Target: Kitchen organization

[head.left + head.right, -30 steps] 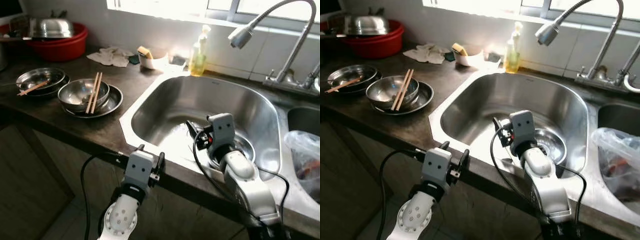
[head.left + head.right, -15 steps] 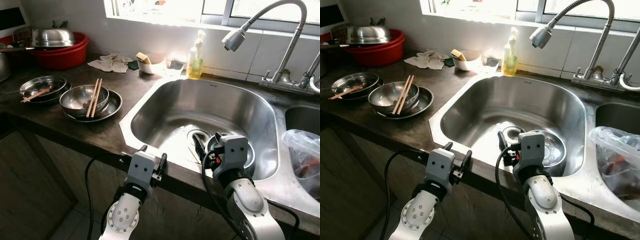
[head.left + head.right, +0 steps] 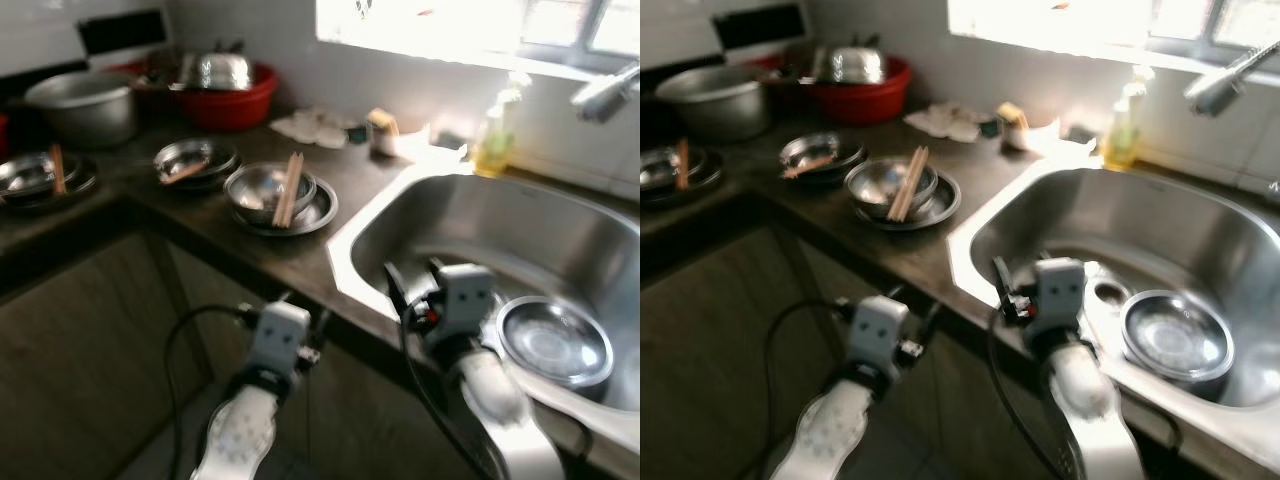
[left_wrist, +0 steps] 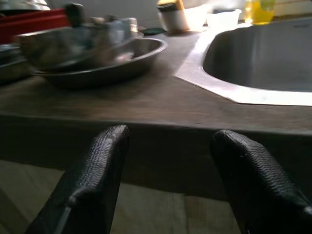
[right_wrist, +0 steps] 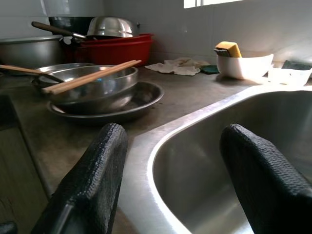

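The room is a kitchen with a pale tiled wall and a very bright window above the sink side, and the head views are a little blurred. A dark counter runs along the wall and turns a corner toward the robot's left, with dark cabinet fronts under it. On the right, a large steel sink is set into the counter, and a round steel bowl lies in its basin beside the drain. A curved faucet head hangs over the sink. At the back of the counter stands a red basin with a steel lid in it, and a grey pot is to its left. Nearer the middle, a steel bowl on a plate carries a pair of wooden chopsticks, and more steel dishes lie just behind it. A white cloth, a small white bowl with a sponge and a yellow soap bottle stand near the sink rim. The left gripper hangs in front of the counter edge with jaws wide and empty. The right gripper is at the front rim of the sink, jaws also wide and holding nothing.
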You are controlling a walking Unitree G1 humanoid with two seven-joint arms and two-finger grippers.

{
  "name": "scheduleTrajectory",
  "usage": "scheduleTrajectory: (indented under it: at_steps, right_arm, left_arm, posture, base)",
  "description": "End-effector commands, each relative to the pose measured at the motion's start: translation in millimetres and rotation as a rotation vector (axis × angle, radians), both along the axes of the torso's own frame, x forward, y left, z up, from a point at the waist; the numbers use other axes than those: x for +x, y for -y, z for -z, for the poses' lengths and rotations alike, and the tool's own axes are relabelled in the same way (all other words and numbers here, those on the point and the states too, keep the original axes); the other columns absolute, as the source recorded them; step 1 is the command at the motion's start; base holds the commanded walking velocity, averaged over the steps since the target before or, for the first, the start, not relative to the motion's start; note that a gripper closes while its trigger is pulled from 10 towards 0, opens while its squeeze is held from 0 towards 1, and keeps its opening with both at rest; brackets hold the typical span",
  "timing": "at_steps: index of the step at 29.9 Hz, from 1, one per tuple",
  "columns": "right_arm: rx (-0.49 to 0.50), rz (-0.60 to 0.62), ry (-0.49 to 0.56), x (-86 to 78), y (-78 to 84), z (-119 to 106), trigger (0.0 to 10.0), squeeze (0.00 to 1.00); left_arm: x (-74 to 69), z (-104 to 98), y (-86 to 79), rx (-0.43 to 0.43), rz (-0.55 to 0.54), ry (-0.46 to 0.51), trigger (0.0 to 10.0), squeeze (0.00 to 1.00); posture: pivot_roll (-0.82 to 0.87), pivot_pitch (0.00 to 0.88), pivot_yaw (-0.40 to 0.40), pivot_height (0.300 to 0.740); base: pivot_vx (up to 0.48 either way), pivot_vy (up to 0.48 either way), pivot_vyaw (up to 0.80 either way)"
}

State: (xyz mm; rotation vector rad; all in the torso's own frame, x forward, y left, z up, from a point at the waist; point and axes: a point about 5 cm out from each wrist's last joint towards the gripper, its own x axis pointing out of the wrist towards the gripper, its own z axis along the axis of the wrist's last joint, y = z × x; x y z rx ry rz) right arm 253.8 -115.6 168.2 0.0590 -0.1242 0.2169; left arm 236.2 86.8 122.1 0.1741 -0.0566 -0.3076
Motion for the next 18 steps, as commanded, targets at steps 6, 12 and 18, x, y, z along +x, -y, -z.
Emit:
scheduleTrajectory:
  at_steps: [6, 12, 18]
  right_arm:
    - [0.001, 0.038, -0.019, 3.2, 12.3, 1.7, 10.0, 0.00]
    - [0.009, 0.014, -0.016, 5.0, 8.4, -0.1, 10.0, 0.00]
    - [0.011, -0.004, -0.019, 6.2, 5.7, -0.2, 10.0, 0.00]
  left_arm:
    - [-3.0, 0.8, 8.7, -0.002, 0.032, 0.001, 10.0, 0.00]
    - [-3.1, 1.5, 7.3, -0.001, 0.027, -0.003, 10.0, 0.00]
    - [-3.5, 2.2, 6.4, 0.003, 0.024, -0.011, 10.0, 0.00]
  posture:
    - [0.18, 0.000, -0.035, 0.740]
    - [0.18, 0.000, -0.033, 0.740]
    - [0.18, 0.000, -0.036, 0.740]
  base:
    - [0.000, 0.000, 0.00]
    - [0.000, 0.000, 0.00]
    - [0.000, 0.226, 0.00]
